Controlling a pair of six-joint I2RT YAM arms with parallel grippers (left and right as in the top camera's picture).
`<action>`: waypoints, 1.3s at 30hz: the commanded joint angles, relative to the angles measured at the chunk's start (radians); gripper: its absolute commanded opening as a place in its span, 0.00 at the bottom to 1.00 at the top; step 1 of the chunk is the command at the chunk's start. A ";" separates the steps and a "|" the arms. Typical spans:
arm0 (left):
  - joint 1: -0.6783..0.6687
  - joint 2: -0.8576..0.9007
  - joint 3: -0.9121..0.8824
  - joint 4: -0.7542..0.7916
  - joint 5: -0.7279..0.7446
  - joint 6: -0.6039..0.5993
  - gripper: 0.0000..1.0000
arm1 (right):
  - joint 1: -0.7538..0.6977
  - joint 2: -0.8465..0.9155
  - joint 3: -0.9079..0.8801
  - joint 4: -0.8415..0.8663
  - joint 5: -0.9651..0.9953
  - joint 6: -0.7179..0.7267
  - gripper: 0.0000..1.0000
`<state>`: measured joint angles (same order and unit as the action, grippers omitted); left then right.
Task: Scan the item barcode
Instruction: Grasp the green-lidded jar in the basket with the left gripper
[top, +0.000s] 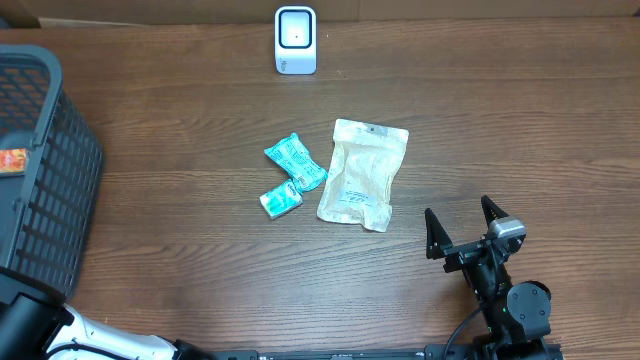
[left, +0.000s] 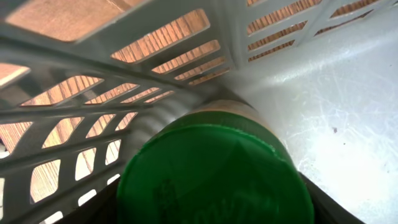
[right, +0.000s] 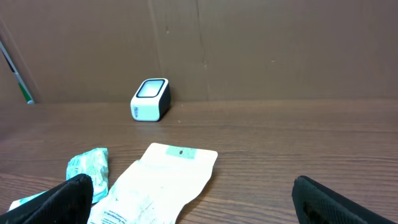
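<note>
In the left wrist view, a round container with a dark green lid (left: 214, 174) lies in the corner of the grey basket (left: 186, 37). My left gripper (left: 211, 208) has a dark finger pressed against each side of the lid, with no gap showing. From overhead this gripper's fingers are out of view past the left edge. The white barcode scanner (top: 295, 40) (right: 151, 99) stands at the back of the table. My right gripper (top: 460, 212) (right: 191, 186) rests wide open at the front right, holding nothing.
A white pouch (top: 363, 173) (right: 155, 186) and two teal packets (top: 296, 162) (top: 281, 199) lie mid-table, just ahead of the right gripper. One teal packet (right: 90, 171) shows beside the right gripper's left finger. A cardboard wall (right: 249, 50) backs the table.
</note>
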<state>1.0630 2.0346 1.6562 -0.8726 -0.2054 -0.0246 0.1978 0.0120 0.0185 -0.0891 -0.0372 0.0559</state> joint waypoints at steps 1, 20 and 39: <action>0.008 -0.027 0.018 -0.013 0.024 -0.010 0.50 | 0.004 -0.009 -0.010 0.008 -0.001 -0.001 1.00; -0.045 -0.317 0.066 0.000 0.367 -0.169 0.43 | 0.004 -0.009 -0.010 0.008 -0.001 -0.001 1.00; -0.452 -0.713 0.068 0.007 0.385 -0.216 0.41 | 0.004 -0.009 -0.010 0.008 -0.001 -0.001 1.00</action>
<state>0.7059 1.3975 1.6852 -0.8532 0.1604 -0.2249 0.1978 0.0120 0.0185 -0.0887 -0.0372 0.0559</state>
